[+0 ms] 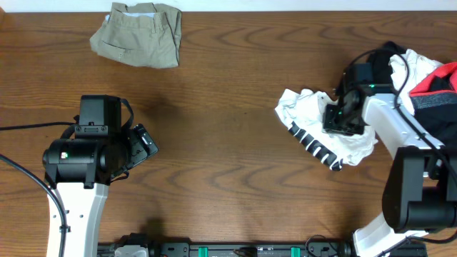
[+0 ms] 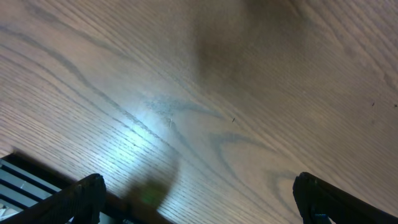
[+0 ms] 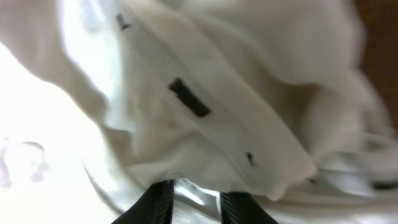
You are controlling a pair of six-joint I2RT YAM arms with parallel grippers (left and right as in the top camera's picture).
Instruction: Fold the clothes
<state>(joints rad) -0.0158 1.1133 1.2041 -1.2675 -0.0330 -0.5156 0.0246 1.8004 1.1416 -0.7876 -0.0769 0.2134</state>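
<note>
Wood-grain table (image 1: 228, 143) fills our overhead view, with the clothes lying in three spots. We see a large white top (image 1: 303, 111) crumpled at the right of the table, its black-and-white striped trim (image 1: 314, 148) trailing toward the near edge. The right arm (image 1: 400, 128) reaches over it from the right. In the wrist view the right fingers (image 3: 155, 202) stand close together, pinching a fold of the white fabric, with a small black rectangular mark (image 3: 189, 98) showing on the cloth beyond them. Behind that arm, at the table's right edge, we make out a heap made up of a red piece (image 1: 444, 77), a black piece (image 1: 435, 107) and a white piece (image 1: 418, 66). A khaki piece (image 1: 139, 34) lies at the far edge, left of centre, well apart from both arms. The left fingers (image 2: 84, 196) are spread wide above the wood at the left, holding nothing.
</note>
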